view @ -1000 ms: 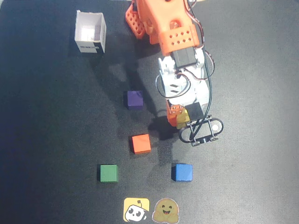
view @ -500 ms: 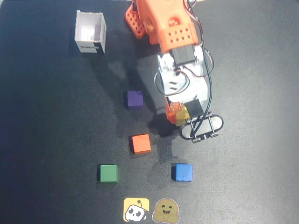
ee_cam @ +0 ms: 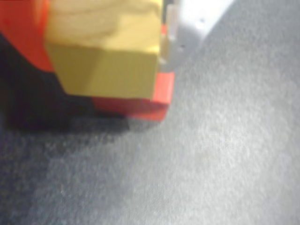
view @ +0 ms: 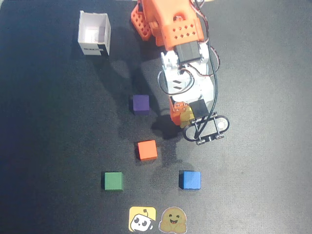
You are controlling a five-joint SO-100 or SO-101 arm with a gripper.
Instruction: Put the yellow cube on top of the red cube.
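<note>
My gripper (view: 183, 116) is shut on the yellow cube (view: 185, 116), near the middle of the black mat. In the wrist view the yellow cube (ee_cam: 108, 51) fills the top left, held between an orange finger (ee_cam: 23, 33) on the left and a white finger (ee_cam: 192, 23) on the right. The red cube (ee_cam: 140, 105) shows as a red edge right under the yellow cube. The yellow cube sits directly over it, and I cannot tell if they touch. In the overhead view the red cube is mostly hidden under the gripper.
A white open box (view: 94, 33) stands at the back left. A purple cube (view: 141, 104), an orange cube (view: 147, 149), a green cube (view: 113, 181) and a blue cube (view: 189, 180) lie on the mat. Two face stickers (view: 142, 219) sit at the front edge.
</note>
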